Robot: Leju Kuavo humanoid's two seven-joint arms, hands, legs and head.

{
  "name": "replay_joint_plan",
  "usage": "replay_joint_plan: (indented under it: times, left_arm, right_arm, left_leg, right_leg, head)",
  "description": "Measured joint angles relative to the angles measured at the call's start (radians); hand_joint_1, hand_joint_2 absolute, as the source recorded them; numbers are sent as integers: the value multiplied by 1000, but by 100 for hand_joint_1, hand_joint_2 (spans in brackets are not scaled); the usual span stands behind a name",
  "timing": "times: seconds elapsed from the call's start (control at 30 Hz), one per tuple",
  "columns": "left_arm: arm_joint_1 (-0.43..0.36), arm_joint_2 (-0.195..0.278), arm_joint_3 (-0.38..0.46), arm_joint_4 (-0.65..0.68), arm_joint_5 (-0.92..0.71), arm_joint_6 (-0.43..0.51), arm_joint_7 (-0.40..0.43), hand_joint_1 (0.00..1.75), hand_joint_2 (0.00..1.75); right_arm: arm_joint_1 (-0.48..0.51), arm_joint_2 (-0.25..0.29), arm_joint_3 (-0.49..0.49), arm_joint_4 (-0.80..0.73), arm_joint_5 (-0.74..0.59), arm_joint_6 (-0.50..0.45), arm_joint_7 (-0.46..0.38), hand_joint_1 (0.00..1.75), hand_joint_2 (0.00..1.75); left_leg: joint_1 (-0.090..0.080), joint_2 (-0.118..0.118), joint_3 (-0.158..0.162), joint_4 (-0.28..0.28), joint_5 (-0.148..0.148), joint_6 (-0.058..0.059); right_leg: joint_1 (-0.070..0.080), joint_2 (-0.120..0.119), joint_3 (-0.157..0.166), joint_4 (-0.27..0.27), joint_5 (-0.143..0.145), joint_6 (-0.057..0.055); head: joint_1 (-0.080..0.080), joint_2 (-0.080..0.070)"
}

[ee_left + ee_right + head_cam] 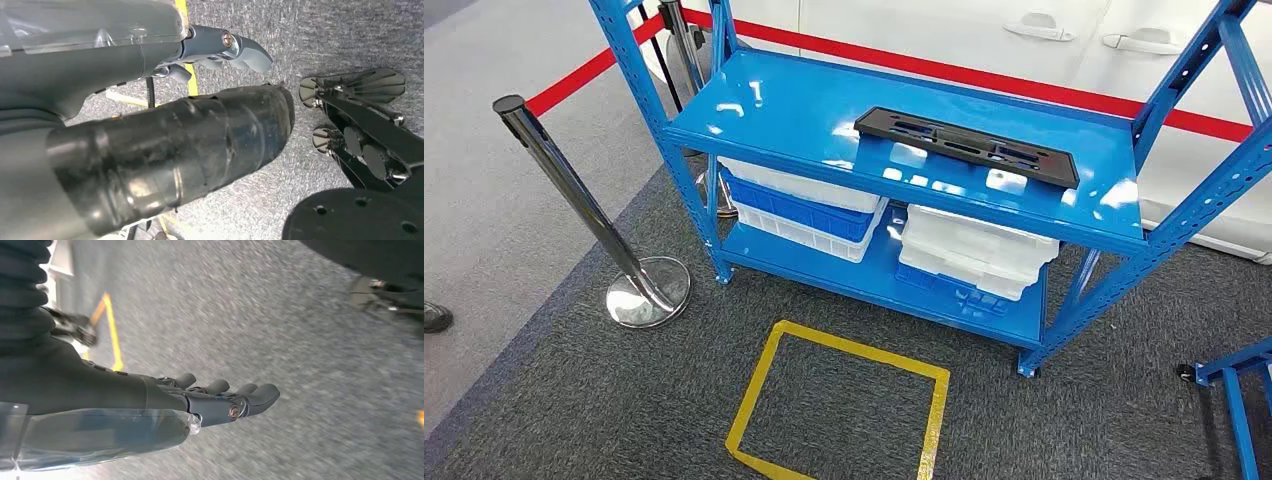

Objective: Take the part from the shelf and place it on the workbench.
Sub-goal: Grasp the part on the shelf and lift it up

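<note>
You are looking down at the long black part [967, 146], which is lying flat on the upper board of the blue shelf [784, 110], toward its right half, untouched. White and blue bins [804, 205] are sitting stacked on the lower board. A yellow taped square [839, 405] is marking the carpet in front. Your left robot hand [220, 47] is hanging over the carpet, fingers extended and holding nothing. Your right robot hand [220, 400] is doing likewise, fingers straight and empty.

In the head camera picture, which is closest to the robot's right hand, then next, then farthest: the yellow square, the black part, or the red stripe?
1. Yellow square: on the carpet, nearest the low-hanging right hand.
2. Black part: on the shelf.
3. Red stripe: behind the shelf.
</note>
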Motion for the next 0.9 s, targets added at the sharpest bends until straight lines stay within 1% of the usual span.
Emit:
replay_joint_plan:
  times: [0.07,0.2,0.27,0.33,0.53,0.9]
  left_arm:
    - [3,3,13,3,1,-10,-3,0,0]
    - [15,3,63,13,21,-32,-7,0,0]
    - [21,-2,81,19,35,-35,-7,0,0]
    - [24,-6,94,23,48,-34,-8,0,0]
    - [32,-24,122,30,83,-17,-9,0,0]
    - [42,-69,151,39,153,16,-12,0,0]
  right_arm:
    - [0,0,8,5,0,2,-34,0,0]
    - [-10,-1,20,14,-1,4,-175,0,0]
    - [-26,-3,11,5,10,8,-234,0,0]
    - [-43,-3,-12,-26,41,26,-273,0,0]
    - [-59,0,-136,-149,152,94,-324,0,0]
    - [-53,-39,-367,-408,338,210,-398,0,0]
  left_leg:
    - [0,0,0,0,0,0]
    - [2,0,1,0,-1,-1]
    - [3,3,2,0,-1,-2]
    - [3,4,2,1,-1,-2]
    - [3,2,2,0,1,-4]
    - [1,3,3,0,1,-4]
  right_leg:
    - [0,0,0,0,0,0]
    - [2,3,1,0,0,-1]
    - [3,5,0,0,1,-1]
    - [2,5,-1,0,1,-2]
    - [1,1,-1,2,1,-3]
    - [0,1,-1,2,1,-3]
  head:
    - [0,0]
    - [0,0]
    - [0,0]
    - [0,0]
    - [0,0]
    - [0,0]
